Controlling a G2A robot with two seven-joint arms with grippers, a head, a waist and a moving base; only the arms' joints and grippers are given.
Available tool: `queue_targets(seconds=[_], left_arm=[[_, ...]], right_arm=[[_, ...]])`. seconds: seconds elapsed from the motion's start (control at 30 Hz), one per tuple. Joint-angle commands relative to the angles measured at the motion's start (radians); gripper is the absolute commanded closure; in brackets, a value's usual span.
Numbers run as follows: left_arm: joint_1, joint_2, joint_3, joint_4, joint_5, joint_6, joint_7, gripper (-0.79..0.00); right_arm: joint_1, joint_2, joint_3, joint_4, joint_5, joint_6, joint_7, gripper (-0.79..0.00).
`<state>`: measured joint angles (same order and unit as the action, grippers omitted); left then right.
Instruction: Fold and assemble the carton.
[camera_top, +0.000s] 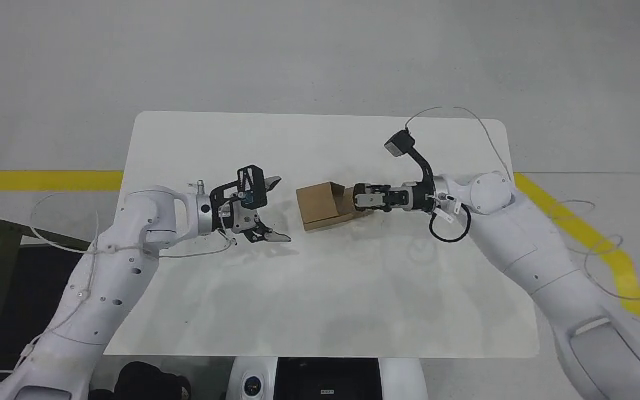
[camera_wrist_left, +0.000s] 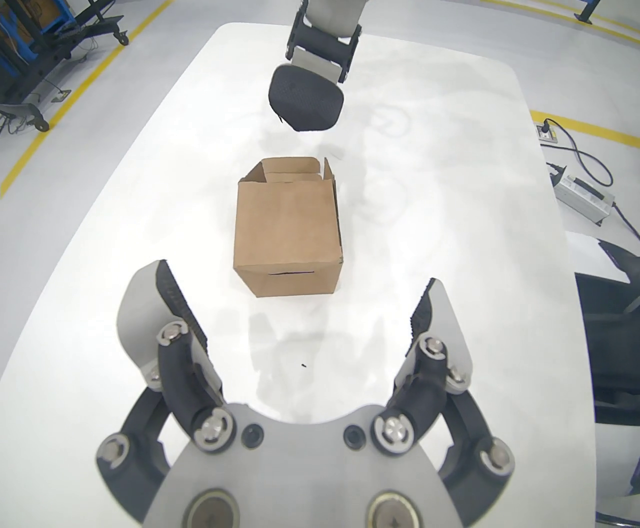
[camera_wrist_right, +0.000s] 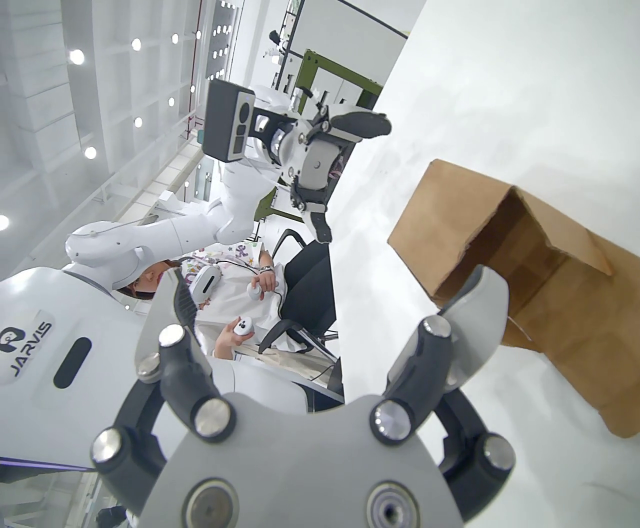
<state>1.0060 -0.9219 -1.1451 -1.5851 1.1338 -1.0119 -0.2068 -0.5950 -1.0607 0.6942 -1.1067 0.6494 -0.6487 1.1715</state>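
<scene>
Finds the carton (camera_top: 322, 205) lying on its side near the middle of the white table (camera_top: 400, 300), open, loose-flapped end facing the right gripper (camera_top: 356, 197), closed end facing the left gripper (camera_top: 272, 210). Holds the right gripper well above that open mouth, spread, fingertips clear of the flaps. Keeps the left gripper near the closed end, apart from it, spread wide, holding nothing.
</scene>
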Motion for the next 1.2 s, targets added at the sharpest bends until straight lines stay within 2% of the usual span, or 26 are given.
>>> queue_targets(seconds=[0.0, 0.1, 0.3, 0.43, 0.5, 0.73, 1.1, 1.17], left_arm=[[-0.003, -0.005, 0.013, 0.008, 0.058, 0.013, 0.066, -0.785], [-0.006, -0.010, 0.029, 0.021, 0.110, 0.036, 0.131, -0.785], [-0.006, -0.010, 0.029, 0.021, 0.110, 0.036, 0.131, -0.785], [-0.006, -0.010, 0.029, 0.021, 0.110, 0.036, 0.131, -0.785], [-0.006, -0.010, 0.029, 0.021, 0.110, 0.036, 0.131, -0.785], [-0.006, -0.010, 0.029, 0.021, 0.110, 0.036, 0.131, -0.785], [-0.006, -0.010, 0.029, 0.021, 0.110, 0.036, 0.131, -0.785], [-0.001, -0.011, 0.029, 0.020, 0.110, 0.047, 0.131, -0.785]], right_arm=[[-0.010, 0.008, 0.011, -0.021, -0.010, 0.005, 0.005, -0.785], [-0.017, 0.017, 0.023, -0.032, -0.035, 0.005, 0.005, -0.785], [0.012, 0.028, 0.034, -0.015, -0.198, -0.039, -0.039, -0.785], [0.029, 0.026, 0.029, 0.012, -0.250, -0.068, -0.068, -0.785], [0.039, 0.023, 0.024, 0.027, -0.265, -0.075, -0.075, 0.000], [0.077, 0.018, 0.005, 0.057, -0.336, -0.080, -0.080, 0.000], [0.077, 0.018, 0.005, 0.057, -0.336, -0.080, -0.080, 0.000], [0.062, 0.018, 0.013, 0.039, -0.325, -0.052, -0.112, 0.000]])
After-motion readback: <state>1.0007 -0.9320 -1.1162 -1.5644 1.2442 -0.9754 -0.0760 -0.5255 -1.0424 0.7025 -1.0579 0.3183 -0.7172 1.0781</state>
